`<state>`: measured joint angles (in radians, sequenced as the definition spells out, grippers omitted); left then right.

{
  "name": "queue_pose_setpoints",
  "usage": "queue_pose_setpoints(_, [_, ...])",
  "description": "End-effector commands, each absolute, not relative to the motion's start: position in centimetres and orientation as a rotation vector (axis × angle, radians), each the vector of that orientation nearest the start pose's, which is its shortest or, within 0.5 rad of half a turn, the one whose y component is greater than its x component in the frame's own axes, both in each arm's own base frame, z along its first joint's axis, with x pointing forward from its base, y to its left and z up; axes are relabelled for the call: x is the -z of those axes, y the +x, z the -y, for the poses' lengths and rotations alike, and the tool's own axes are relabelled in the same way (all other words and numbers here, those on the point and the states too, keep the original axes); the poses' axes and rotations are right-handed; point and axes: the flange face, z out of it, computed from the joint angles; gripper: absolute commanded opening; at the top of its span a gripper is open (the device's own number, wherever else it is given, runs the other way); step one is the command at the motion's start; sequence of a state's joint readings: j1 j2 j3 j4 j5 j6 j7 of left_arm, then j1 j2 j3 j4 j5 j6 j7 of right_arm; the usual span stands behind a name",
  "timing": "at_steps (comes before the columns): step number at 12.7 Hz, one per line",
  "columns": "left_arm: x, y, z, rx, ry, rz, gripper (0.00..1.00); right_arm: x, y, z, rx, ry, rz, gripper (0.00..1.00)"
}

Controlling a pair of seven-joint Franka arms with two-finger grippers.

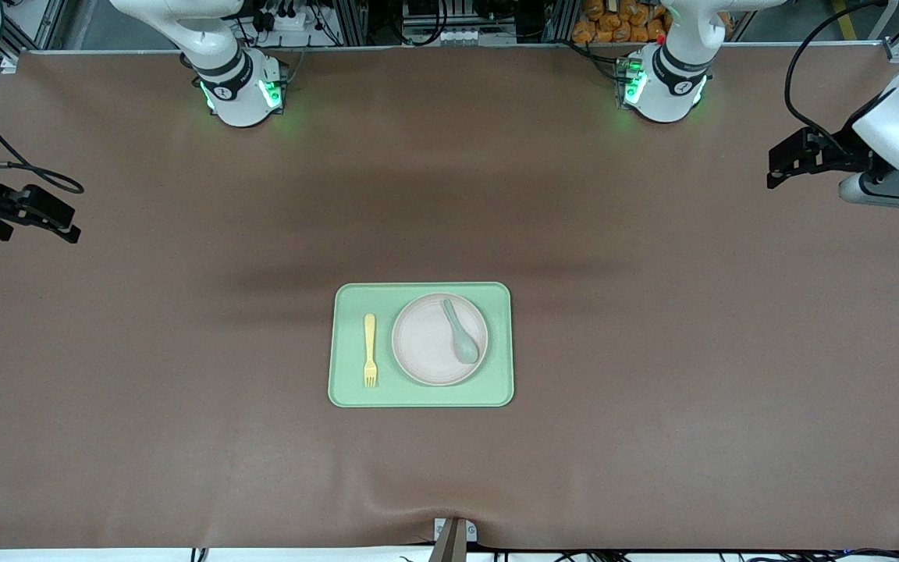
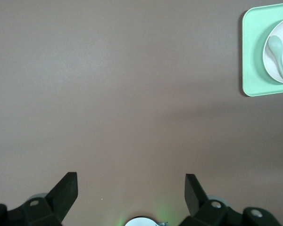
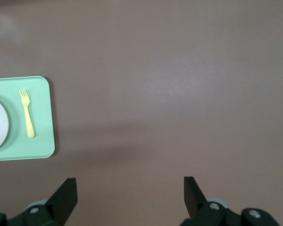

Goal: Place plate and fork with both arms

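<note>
The pale beige-pink plate (image 1: 424,347) lies on the light-green tray (image 1: 422,395) in the middle of the table. The pale-yellow fork (image 1: 370,350) lies on the tray beside the plate, toward the right arm's end, tines toward the front camera. My left gripper (image 1: 774,168) hangs open and empty over the left arm's end of the table. My right gripper (image 1: 69,224) hangs open and empty over the right arm's end. The left wrist view shows the open left gripper (image 2: 131,181) over bare table, with the plate (image 2: 272,68) off to one side. In the right wrist view, the fork (image 3: 27,118) lies apart from the open right gripper (image 3: 130,186).
A muted green spoon (image 1: 461,336) rests in the plate, bowl toward the front camera. The brown tabletop (image 1: 184,351) spreads wide around the tray. Both arm bases (image 1: 243,90) glow green along the table's edge farthest from the front camera.
</note>
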<state>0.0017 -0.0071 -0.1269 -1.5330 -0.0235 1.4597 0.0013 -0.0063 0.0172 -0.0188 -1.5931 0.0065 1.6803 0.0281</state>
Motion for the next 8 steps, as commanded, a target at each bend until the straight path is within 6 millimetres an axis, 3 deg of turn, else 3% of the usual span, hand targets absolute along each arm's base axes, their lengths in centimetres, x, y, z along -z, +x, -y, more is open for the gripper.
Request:
queue_pose_setpoints(1, [-63.91,53.09,7.13,-0.114,-3.166,-0.119,1.00,-62.64,58.38,1.34,0.129,-3.123,-0.097,1.00])
queue_pose_setpoints(8, [-63.94,53.16,6.87,-0.109,-3.165,-0.111,1.00,-63.47,58.19,1.19,0.123,-3.145,-0.070,1.00])
